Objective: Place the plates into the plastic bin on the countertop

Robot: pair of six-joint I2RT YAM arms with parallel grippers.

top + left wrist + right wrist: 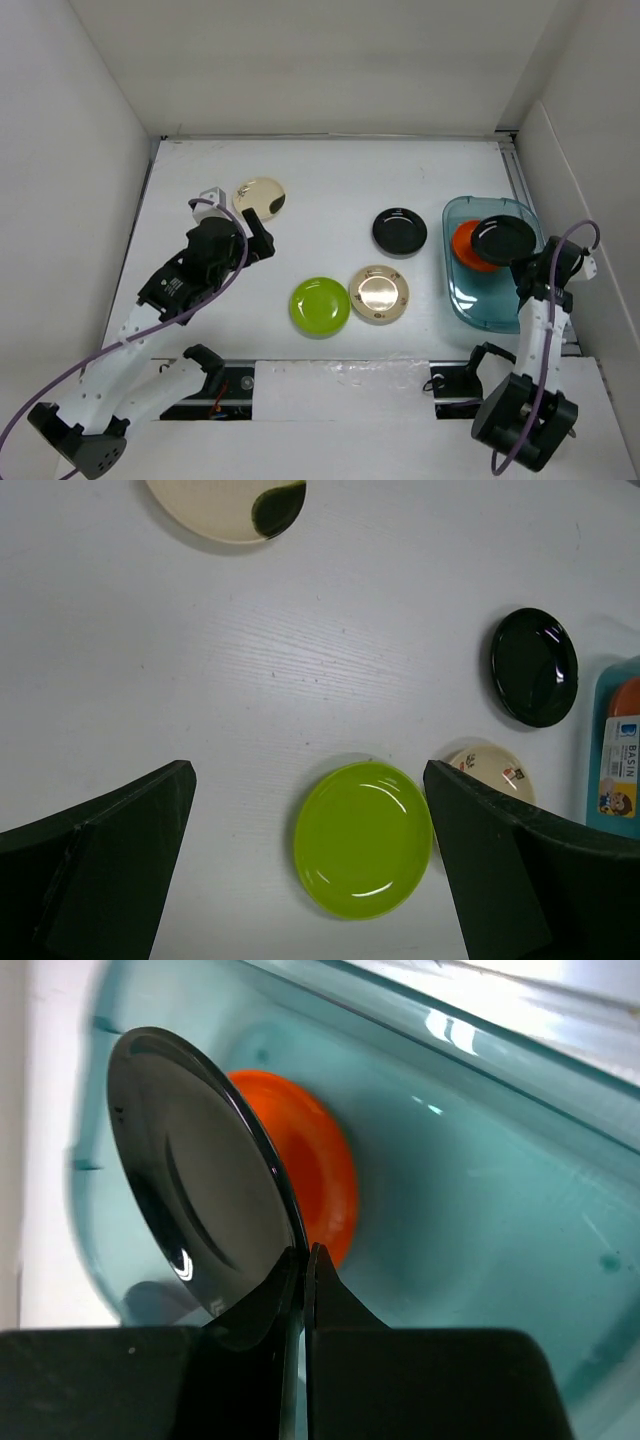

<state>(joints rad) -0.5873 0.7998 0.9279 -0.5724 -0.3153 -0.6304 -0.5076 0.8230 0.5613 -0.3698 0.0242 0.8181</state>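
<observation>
I pinch a black plate by its rim w/ the R gripper, tilted over the orange plate inside the teal bin, prob. so it stacks. L gripper, fingers spread wide above bare table, seems staged for the next pick.

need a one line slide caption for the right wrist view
Right tool pinches the rim of a glossy black plate over the teal bin, where an orange plate lies.
</observation>
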